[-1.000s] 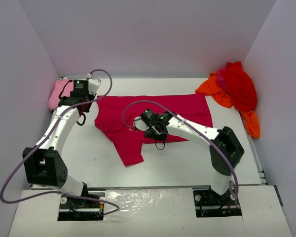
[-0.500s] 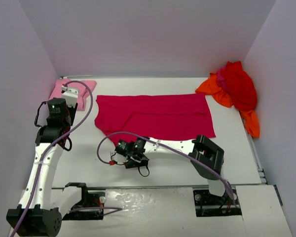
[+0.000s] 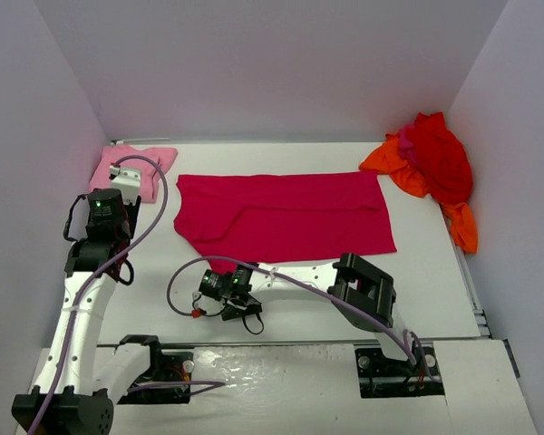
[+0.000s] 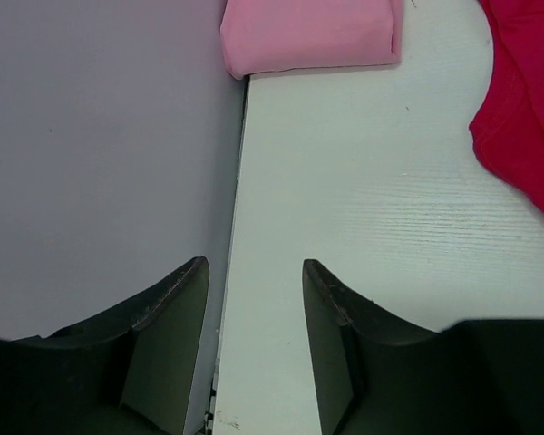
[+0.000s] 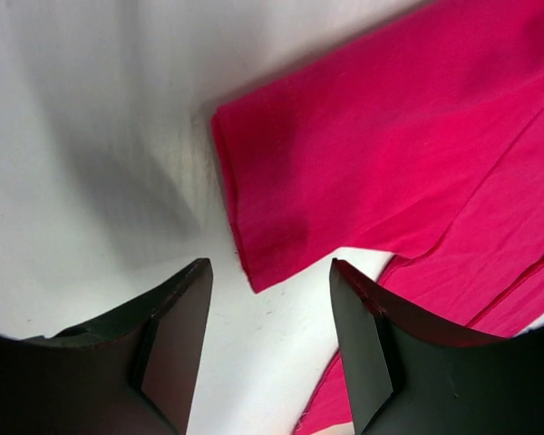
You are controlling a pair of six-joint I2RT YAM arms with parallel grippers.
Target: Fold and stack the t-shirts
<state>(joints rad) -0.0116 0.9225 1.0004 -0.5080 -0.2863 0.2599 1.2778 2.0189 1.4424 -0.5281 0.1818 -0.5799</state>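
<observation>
Crimson-magenta cloth fills the middle of the white table (image 3: pixel 154 290): the crimson t-shirt (image 3: pixel 286 217) lies spread flat there, its long edges apparently folded in (layered hems show in the right wrist view). A light pink shirt (image 3: pixel 131 166) sits neatly folded in the far left corner. A red shirt (image 3: pixel 440 156) and an orange shirt (image 3: pixel 387 161) lie heaped together at the far right. The left gripper (image 4: pixel 254 265) hovers near the pink one, fingers spread and empty. The right gripper (image 5: pixel 269 265) hangs just short of the crimson t-shirt's near left corner, fingers also apart, holding nothing. We judge this shirt half-folded; next, its near left sleeve needs pinching and folding in onto the body.
</observation>
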